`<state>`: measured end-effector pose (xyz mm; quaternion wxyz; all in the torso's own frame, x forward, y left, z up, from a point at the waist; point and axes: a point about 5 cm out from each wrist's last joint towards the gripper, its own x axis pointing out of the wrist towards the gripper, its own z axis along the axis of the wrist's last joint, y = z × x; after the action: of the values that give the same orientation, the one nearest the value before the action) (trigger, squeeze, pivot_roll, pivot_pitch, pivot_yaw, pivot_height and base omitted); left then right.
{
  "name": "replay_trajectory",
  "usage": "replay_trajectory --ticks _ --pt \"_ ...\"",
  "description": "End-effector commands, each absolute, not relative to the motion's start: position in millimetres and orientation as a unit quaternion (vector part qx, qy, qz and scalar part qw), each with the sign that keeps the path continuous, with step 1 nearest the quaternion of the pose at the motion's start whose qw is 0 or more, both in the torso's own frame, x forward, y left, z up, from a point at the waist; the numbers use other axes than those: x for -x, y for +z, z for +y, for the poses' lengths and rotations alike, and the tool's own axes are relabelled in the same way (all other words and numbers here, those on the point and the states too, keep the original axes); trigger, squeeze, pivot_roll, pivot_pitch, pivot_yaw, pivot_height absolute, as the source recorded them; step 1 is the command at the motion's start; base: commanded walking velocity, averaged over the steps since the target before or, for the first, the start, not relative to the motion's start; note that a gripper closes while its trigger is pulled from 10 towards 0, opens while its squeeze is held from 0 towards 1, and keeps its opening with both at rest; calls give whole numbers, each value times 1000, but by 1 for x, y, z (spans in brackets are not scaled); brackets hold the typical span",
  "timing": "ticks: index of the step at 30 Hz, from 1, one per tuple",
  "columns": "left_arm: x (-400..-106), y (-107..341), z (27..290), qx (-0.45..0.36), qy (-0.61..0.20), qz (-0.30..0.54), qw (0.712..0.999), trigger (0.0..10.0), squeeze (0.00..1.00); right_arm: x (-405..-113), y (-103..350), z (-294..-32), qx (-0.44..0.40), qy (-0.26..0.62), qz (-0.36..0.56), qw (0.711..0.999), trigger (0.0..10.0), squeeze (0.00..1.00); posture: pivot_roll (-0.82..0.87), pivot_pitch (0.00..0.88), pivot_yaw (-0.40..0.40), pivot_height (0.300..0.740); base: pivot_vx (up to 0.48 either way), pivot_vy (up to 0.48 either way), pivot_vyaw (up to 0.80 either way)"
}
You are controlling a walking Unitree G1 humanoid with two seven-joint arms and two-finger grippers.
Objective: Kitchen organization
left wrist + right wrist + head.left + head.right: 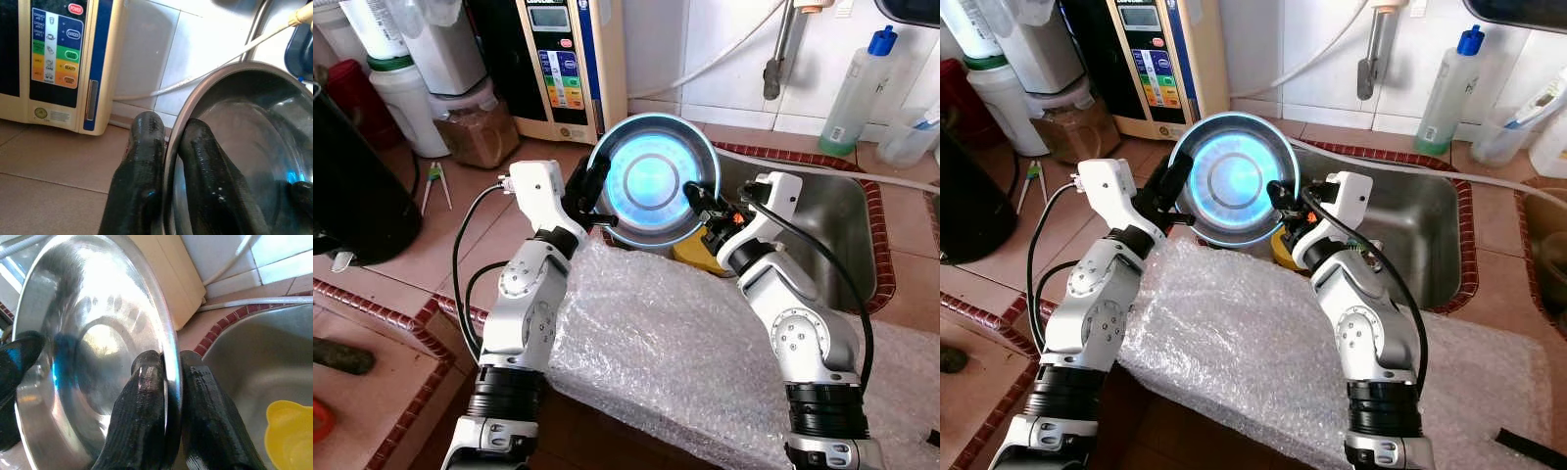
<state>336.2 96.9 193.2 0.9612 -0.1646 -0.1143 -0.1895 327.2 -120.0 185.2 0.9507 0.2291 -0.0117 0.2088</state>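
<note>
A round steel plate [653, 178] is held upright over the left edge of the sink [847, 230], its face glowing blue toward me. My left gripper [588, 191] is shut on the plate's left rim; in the left wrist view one finger [142, 171] lies outside the rim and the other inside the steel plate [254, 147]. My right gripper [697, 199] is shut on the right rim, its fingers [146, 416] pinching the edge of the steel plate [93, 347]. A yellow cup [697, 255] sits in the sink below the plate.
Bubble wrap [675, 343] covers the counter front between my arms. A water ionizer [563, 64] stands against the tiled wall, jars [470, 122] to its left, a black appliance [352, 186] at far left. A soap bottle [857, 93] stands behind the sink.
</note>
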Motion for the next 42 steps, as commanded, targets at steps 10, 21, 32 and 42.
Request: replay_trajectory --ticks 10,21,32,42 --pt "-325 169 110 96 -183 -73 976 10000 1000 -340 173 -153 -193 66 -7 979 0 0 -139 60 120 740 0 0 0" --pt "-309 133 107 41 -226 -10 973 10000 1000 -340 151 -203 -8 -109 16 994 0 0 -141 56 120 740 0 0 0" --pt "-304 126 99 11 -279 11 960 10000 1000 -327 93 -224 21 -148 143 978 1686 0 -146 56 123 740 0 0 0" --pt "-304 124 100 -6 -292 16 956 10000 1000 -327 79 -211 -3 -106 177 979 10000 1000 -142 55 125 740 0 0 0"
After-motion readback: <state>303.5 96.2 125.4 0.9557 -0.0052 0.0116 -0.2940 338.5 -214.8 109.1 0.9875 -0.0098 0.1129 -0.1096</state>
